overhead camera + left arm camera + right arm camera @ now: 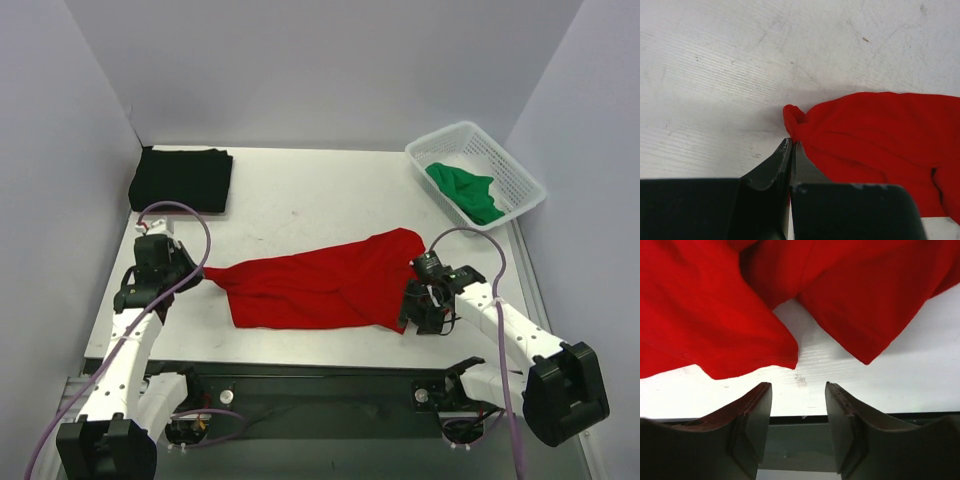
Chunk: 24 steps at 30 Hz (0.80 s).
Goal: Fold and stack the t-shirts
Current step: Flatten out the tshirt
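The right gripper [797, 387] stood with its two dark fingers [752, 410] apart, and only a strip of bare white table [920, 375] showed between them. Just ahead of its tips lay two loose edges of the red t-shirt [700, 315], one lobe before the left finger and one before the right. Neither finger touched the cloth.

The left gripper [791, 146] had its jaws pressed together on a bunched corner of that same shirt, with a small knob of cloth poking out just past the tips. From that pinch the shirt ran toward the right gripper, lying crumpled but mostly flat on the table between the two grippers.

Farther out beyond the left gripper, well apart from it, a folded black t-shirt [182, 178] lay by the far left corner. Beyond the right gripper stood a white mesh basket [520, 170], set askew near the far right corner and holding a crumpled green t-shirt [465, 190].
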Available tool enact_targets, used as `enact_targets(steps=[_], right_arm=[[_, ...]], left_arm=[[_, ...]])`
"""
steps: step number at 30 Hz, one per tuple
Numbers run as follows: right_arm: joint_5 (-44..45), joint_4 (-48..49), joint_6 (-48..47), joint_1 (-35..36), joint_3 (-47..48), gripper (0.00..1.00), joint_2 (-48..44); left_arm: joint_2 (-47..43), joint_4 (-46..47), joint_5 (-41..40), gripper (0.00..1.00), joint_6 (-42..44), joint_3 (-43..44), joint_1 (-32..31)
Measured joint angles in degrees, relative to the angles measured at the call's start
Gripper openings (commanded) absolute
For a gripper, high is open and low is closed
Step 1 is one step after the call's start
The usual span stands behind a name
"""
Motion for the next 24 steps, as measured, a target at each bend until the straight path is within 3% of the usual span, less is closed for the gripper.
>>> enact_targets(steps=[4,11,24], right_arm=[[-0.15,1.73,-0.52,0.28,-1.33,0.53,0.04],[-1.81,5.75,-0.17,0.33,-4.96,0.45,2.29],[-2.89,10.45,-0.22,1.03,-4.83,0.42,5.27]], left_arm=[[-0.50,-0.09,0.00,0.00,0.00,0.00,0.00],[-0.50,-0.11,0.00,0.00,0.02,0.00,0.00],[-0.85,-0.20,0.00,0.00,0.02,-0.09,0.00]])
